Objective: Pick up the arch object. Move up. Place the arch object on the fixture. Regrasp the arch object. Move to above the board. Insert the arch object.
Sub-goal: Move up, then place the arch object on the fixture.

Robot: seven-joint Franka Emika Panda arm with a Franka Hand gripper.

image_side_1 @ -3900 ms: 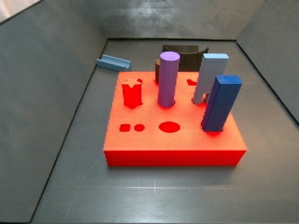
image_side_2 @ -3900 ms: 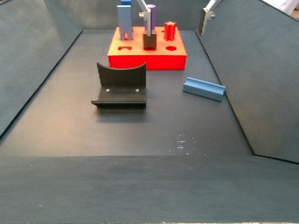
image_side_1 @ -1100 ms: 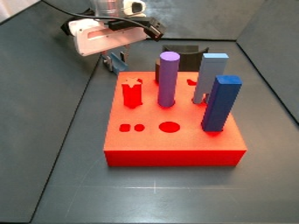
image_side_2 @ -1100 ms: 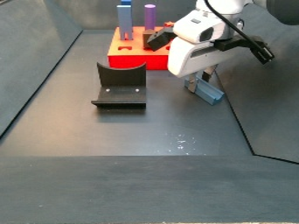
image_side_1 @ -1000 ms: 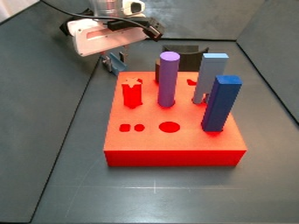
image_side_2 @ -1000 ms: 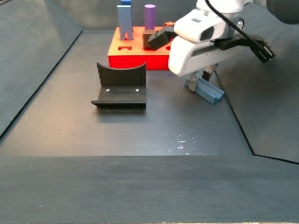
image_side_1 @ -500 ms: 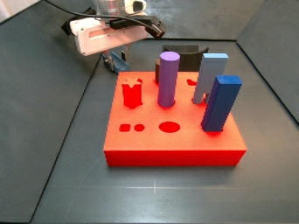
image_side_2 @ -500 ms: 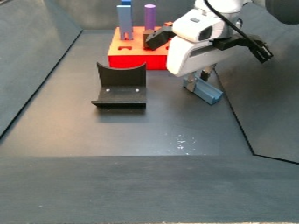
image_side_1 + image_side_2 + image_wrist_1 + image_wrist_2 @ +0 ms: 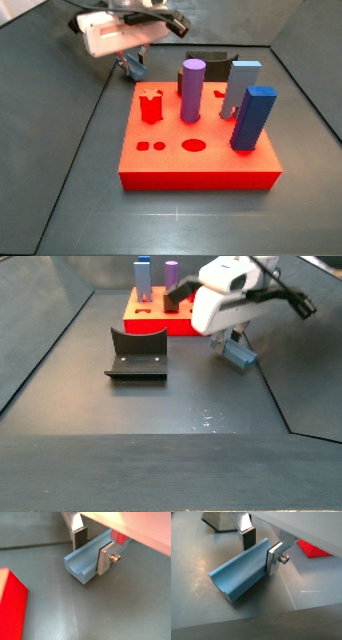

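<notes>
Wrist views both show the gripper (image 9: 93, 548) with its two flat silver fingers set on opposite sides of the arch object (image 9: 90, 559), a short grey-blue channel-shaped block. One finger (image 9: 274, 558), carrying a screw head, lies flat against an outer long wall of the block; the second finger (image 9: 248, 533) with its dark pad stands on the far side of it. The jaws are narrowed onto the arch object and pinch it across its width. Whether the block rests on the dark floor or is just clear of it cannot be told.

A side view shows the arm reaching down from above, its white wrist housing (image 9: 221, 304) hanging over the block, with the gripper (image 9: 237, 346) pointing at the floor and the arch object (image 9: 238, 355) directly beneath it. The fixture (image 9: 138, 354) stands on the floor well apart to one side of the gripper; the board (image 9: 170, 318) lies beyond it, near the back wall.

In a side view the gripper (image 9: 131, 66) hangs just beside a rear corner of the board (image 9: 201, 155). Counted items: one arch object, one fixture (image 9: 210, 60), one red board carrying three tall pegs, namely one purple cylinder (image 9: 193, 90), one grey-blue block (image 9: 242, 88) and one dark-blue block (image 9: 253, 118).
</notes>
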